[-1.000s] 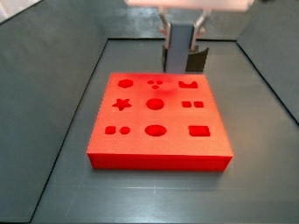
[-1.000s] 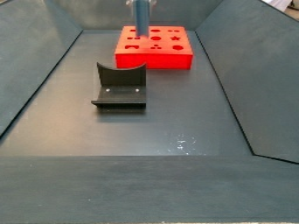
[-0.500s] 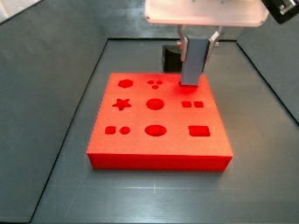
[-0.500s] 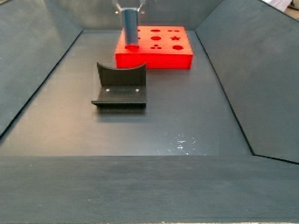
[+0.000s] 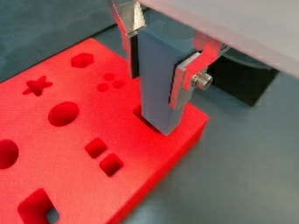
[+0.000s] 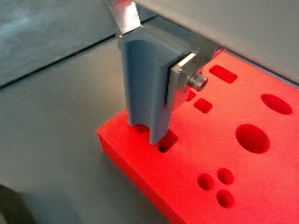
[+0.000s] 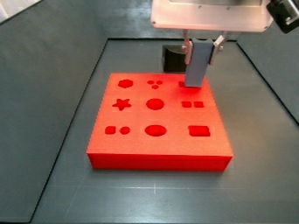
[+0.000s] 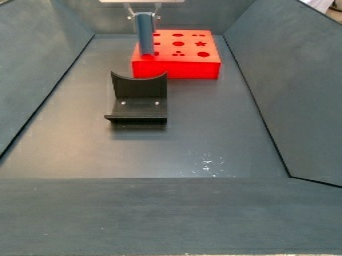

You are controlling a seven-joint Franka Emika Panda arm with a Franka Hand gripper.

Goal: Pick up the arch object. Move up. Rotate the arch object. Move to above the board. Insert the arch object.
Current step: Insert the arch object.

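Note:
My gripper point(image 5: 158, 74) is shut on the arch object point(image 5: 156, 87), a pale blue-grey slab held upright between the silver fingers point(image 5: 187, 77). Its lower end meets the red board point(image 5: 140, 166) at a cut-out close to the board's corner. In a wrist view the arch object point(image 6: 146, 87) shows its curved groove, and its end sits partly over the arch cut-out point(image 6: 163, 140) of the board point(image 6: 268, 149). In both side views the gripper point(image 7: 201, 48) point(image 8: 142, 18) holds the arch object point(image 7: 198, 66) point(image 8: 140, 38) over the corner of the board point(image 7: 176, 118) point(image 8: 187, 68).
The fixture point(image 8: 136, 97), a dark L-shaped bracket on a base plate, stands on the grey floor beside the board; it also shows behind the board point(image 7: 173, 58) and beyond the arch object point(image 5: 239, 79). Sloping grey walls point(image 8: 40, 90) enclose the floor.
The gripper has carried the arch object sideways over the board's corner and lowered it onto the arch cut-out. In the last half second it has barely moved.

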